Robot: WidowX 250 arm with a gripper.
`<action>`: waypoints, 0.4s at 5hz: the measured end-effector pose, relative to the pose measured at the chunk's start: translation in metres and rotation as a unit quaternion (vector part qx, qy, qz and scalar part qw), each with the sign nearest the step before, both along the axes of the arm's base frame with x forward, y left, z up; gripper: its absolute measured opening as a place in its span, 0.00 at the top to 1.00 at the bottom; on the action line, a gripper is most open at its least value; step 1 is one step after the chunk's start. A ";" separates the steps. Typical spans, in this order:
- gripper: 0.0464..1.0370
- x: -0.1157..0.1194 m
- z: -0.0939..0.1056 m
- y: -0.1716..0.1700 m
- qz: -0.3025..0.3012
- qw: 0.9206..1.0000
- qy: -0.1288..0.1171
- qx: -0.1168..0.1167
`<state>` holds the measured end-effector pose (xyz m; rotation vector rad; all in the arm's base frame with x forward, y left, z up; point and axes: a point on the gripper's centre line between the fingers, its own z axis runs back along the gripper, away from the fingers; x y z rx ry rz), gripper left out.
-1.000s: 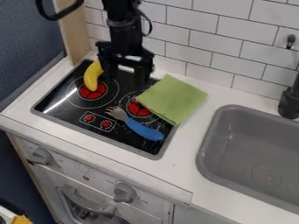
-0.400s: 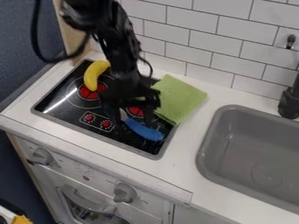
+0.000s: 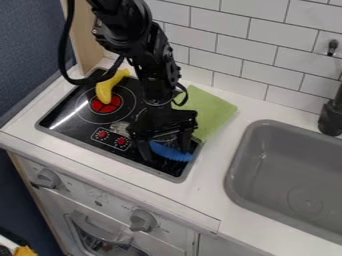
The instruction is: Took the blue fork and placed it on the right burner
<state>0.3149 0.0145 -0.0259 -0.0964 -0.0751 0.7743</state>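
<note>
Jaws spread apart, the black gripper (image 3: 165, 154) hangs low over the blue handle of the fork (image 3: 169, 151) in the camera view, one finger toward each end of it; whether either finger touches the handle, I cannot tell. The fork lies on the black stovetop (image 3: 73, 131), its pale head (image 3: 121, 128) by the control panel (image 3: 112, 139) and its handle near the front right edge. This looks like lining up for the grasp, with the lift and the placing on the right burner yet to be done. The chief worry is the angle: the gap seems to run more along the handle than across it, so closing like this could push the fork lengthwise or skid off its rounded surface. Coming down too hard could jam the fingertips against the glass. A grip far from the fork's middle would leave it free to swing once raised, and the head might then drag over the panel. The green cloth (image 3: 214, 112) sits close beside the gripper, so a sideways drift might catch its edge. The banana (image 3: 107, 90), up by the left burner (image 3: 105, 104), seems safely out of reach.
</note>
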 end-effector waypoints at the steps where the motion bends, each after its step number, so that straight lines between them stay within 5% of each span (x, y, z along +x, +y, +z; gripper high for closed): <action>1: 0.04 0.007 -0.003 -0.001 0.024 1.000 -0.001 -0.007; 2: 0.04 0.010 -0.007 -0.001 0.032 0.999 0.005 -0.006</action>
